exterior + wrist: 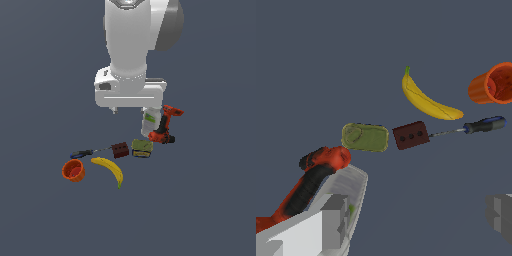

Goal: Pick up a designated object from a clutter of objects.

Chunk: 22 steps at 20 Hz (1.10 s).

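Your gripper (pixel 411 220) hangs wide apart, holding nothing.
You see the dark red block (pixel 411 135) between green-yellow tin can and screwdriver (pixel 476 126), near the banana (pixel 426 100).

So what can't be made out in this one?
- White bottle: exterior view, top behind the arm's wrist; wrist view, partly behind a finger.
- Power drill: wrist view, base cut by the edge.
- Gripper: fingers partly hidden in the exterior view; fingertips cropped in the wrist view.
- Dark red block: far face hidden.
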Available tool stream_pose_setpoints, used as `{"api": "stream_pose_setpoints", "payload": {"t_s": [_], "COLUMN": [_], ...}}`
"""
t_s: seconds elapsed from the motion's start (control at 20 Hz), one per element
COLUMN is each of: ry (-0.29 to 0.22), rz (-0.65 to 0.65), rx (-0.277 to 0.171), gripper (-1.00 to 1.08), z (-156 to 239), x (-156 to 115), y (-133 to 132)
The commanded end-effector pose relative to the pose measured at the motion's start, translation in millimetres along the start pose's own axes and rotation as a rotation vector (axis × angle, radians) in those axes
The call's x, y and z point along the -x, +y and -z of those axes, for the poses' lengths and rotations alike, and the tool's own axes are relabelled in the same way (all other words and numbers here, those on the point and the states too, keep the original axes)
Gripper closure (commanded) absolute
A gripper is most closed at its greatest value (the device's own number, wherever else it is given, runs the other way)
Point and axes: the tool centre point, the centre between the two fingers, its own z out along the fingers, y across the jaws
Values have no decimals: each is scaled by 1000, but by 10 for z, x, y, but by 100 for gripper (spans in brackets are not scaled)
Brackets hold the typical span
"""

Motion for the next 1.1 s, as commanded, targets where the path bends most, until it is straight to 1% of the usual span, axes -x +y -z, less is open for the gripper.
{"api": "stream_pose_setpoints", "payload": {"t_s": [0.0, 0.4, 0.6, 0.85, 1.05], "ry": [0, 18, 18, 19, 21], "rz": [0, 28, 31, 1, -49], "rx": [0, -19, -19, -21, -24], "gripper": [-92, -92, -92, -92, -92], "z": [0, 138, 143, 88, -1], "x": [0, -11, -10, -30, -62], "y": [0, -119, -121, -111, -97]}}
